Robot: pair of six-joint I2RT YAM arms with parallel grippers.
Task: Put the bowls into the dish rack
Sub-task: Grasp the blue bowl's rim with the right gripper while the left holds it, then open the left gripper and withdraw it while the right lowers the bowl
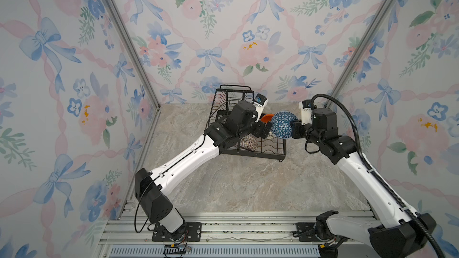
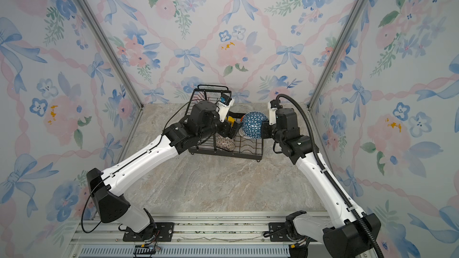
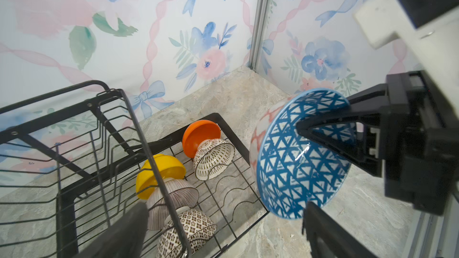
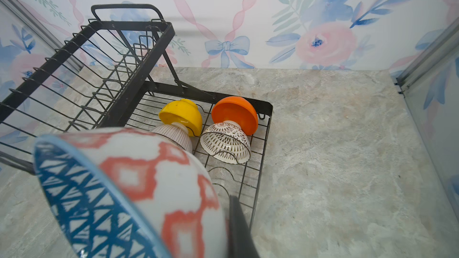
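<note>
Five bowls (image 3: 198,134) lie in the dish rack (image 1: 260,153). The right gripper (image 1: 292,126) pinches the blue bowl (image 1: 280,124); the left gripper (image 1: 266,130) stands wide.

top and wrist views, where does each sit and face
Top views: overhead in front, looking down at the black wire dish rack; both arms show.
Left wrist: faces the round blue triangle-patterned bowl in the right gripper; left fingers frame it.
Right wrist: looks past that bowl into the rack; its finger shows.
All share bowl, rack.

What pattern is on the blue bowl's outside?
The blue bowl: red-orange diamonds on white, clearest in the right wrist view.
</note>
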